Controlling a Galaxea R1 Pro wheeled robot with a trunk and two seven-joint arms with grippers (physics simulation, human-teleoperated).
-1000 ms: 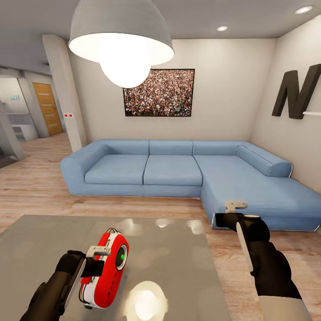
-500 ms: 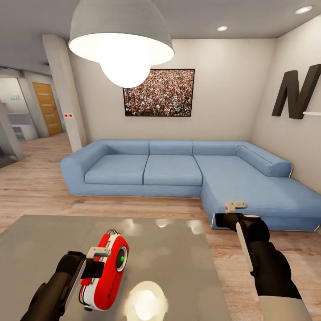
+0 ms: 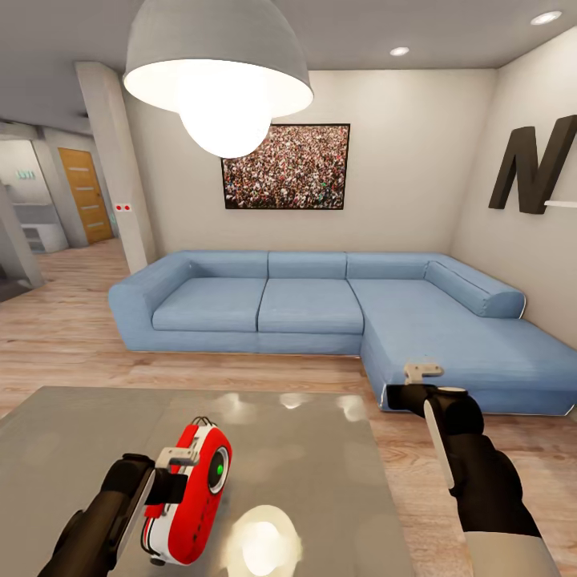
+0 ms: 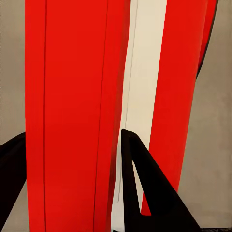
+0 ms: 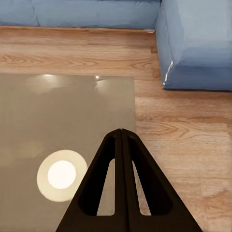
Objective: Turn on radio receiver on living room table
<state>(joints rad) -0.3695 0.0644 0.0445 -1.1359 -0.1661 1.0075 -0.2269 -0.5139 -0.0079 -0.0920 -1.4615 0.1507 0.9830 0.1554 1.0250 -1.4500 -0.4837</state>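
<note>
— Two arms out, and only the left one is doing anything. See the radio receiver (image 3: 190,494)? Over the last second it has slid a touch toward the robot and sunk lower in the head view, with the left fingers (image 3: 171,479) going along with it.

— Where is it sitting, then?

— On the grey table (image 3: 320,465) in the living room, at about seven o'clock from the table's middle, lying tilted with its green-centred dial facing roughly two o'clock. The blue sofa (image 3: 320,308) is well beyond it at twelve.

— Has the left one got hold of it?

— Looks so. In the wrist view the red and white body (image 4: 96,106) runs straight between the two dark fingers (image 4: 145,193), which stand spread to its width with one on each side. I'd call that a grip on the casing.

— And the right?

— The right fingers (image 5: 121,193) are pressed flat together, holding nothing, parked over the table's far right edge at about three o'clock. No change there.

— So is it switched on?

— Can't tell. The green spot was lit a second ago too, so it settles nothing. My guess is the small shift is the arm steadying the set.
</note>
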